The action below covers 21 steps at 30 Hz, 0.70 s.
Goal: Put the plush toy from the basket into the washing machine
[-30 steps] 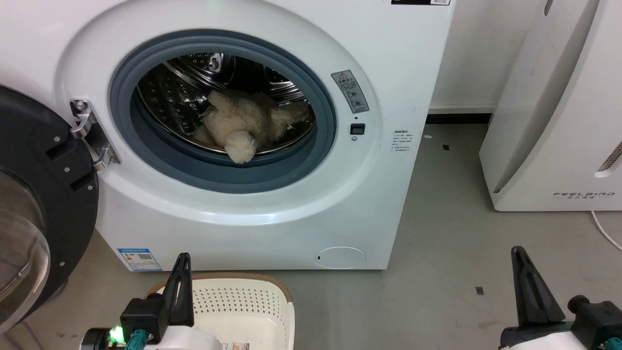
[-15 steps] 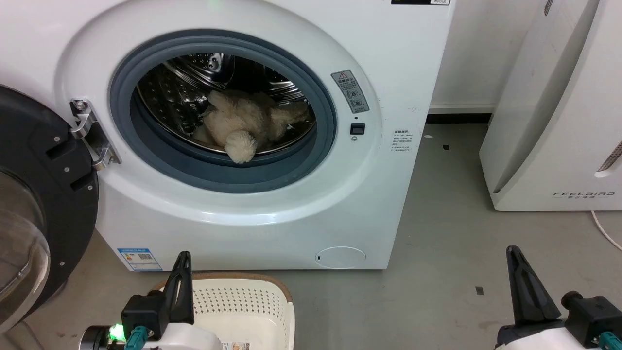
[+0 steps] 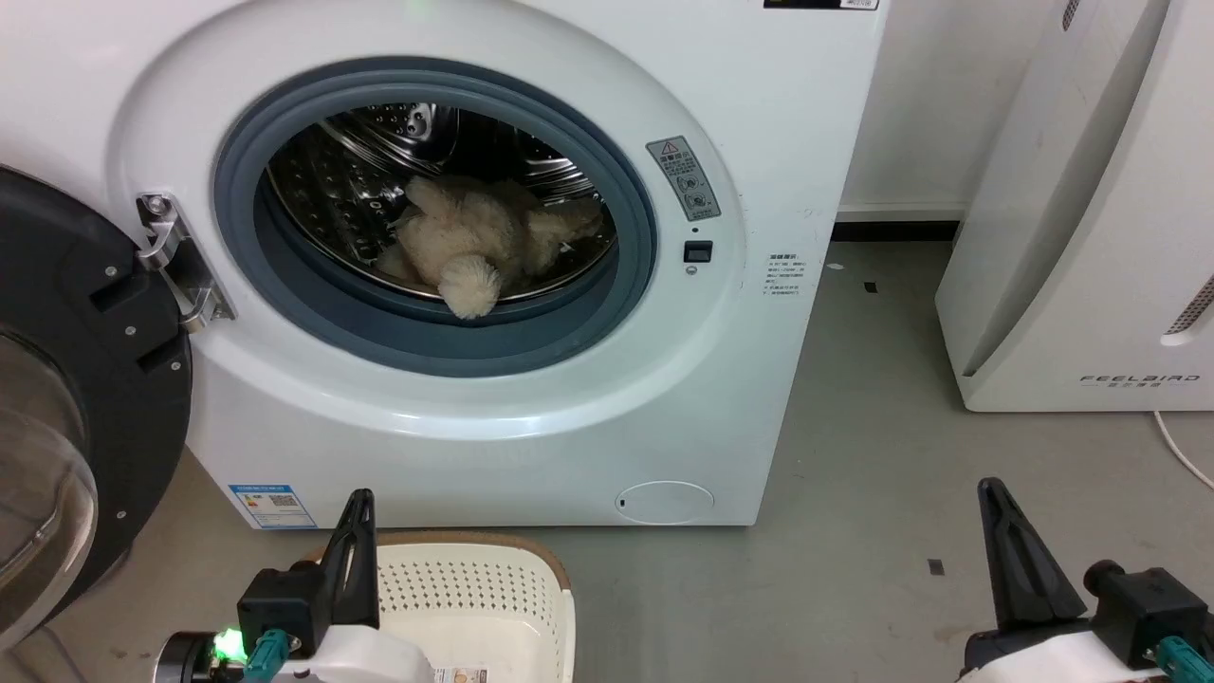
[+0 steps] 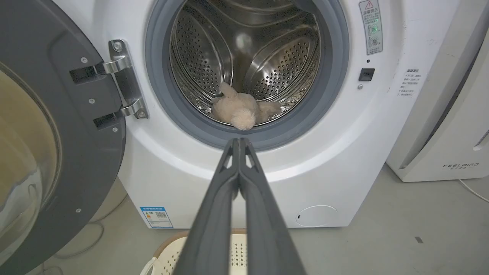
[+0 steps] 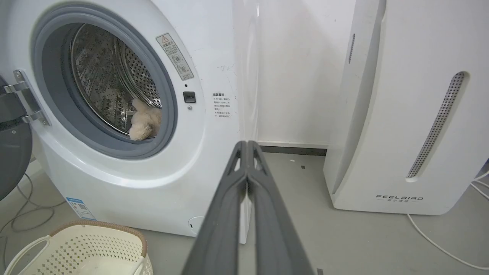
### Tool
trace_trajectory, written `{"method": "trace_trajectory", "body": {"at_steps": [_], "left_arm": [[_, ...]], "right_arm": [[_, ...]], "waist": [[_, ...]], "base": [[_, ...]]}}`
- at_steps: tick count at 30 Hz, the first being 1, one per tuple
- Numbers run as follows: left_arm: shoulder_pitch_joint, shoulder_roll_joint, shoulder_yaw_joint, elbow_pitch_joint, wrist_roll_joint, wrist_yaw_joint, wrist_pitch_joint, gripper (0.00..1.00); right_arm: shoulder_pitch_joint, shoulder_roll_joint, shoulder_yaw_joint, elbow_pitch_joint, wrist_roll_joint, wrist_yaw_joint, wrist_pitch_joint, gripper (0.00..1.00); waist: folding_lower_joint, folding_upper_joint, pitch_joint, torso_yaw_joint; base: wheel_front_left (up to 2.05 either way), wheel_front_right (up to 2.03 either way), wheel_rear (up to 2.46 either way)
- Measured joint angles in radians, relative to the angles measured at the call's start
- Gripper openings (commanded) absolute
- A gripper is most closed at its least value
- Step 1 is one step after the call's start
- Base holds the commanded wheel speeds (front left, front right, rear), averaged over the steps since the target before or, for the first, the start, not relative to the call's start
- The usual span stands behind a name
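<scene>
Right gripper (image 3: 988,493) shifted slightly leftward; fingers pressed together, empty. Glass door (image 3: 57,379) open, far left. Left gripper (image 3: 358,503) closed, empty, near basket (image 3: 493,569). Plush toy (image 3: 474,242) inside washing machine (image 3: 569,408) drum, at front lip. FEELBIRD appliance (image 3: 1091,237) right.

"FEELBIRD" near bottom edge of tall white plastic appliance (image 3: 1062,237), warning triangle atop grey rectangular sticker (image 3: 683,177) on white front-loading washing machine (image 3: 531,455), other print illegible

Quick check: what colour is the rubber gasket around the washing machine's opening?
Grey; the gasket around the washing machine opening shows best in the head view.
</scene>
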Motion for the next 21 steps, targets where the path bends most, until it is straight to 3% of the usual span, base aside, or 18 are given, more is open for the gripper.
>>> {"method": "trace_trajectory", "body": {"at_steps": [21], "left_arm": [[-0.001, 0.000, 0.001, -0.022, 0.008, -0.006, 0.042, 0.00]], "right_arm": [[-0.015, 0.000, 0.010, 0.002, -0.021, 0.000, 0.042, 0.00]], "waist": [[0.0000, 0.0000, 0.000, -0.001]], "base": [[0.00, 0.00, 0.00]]}}
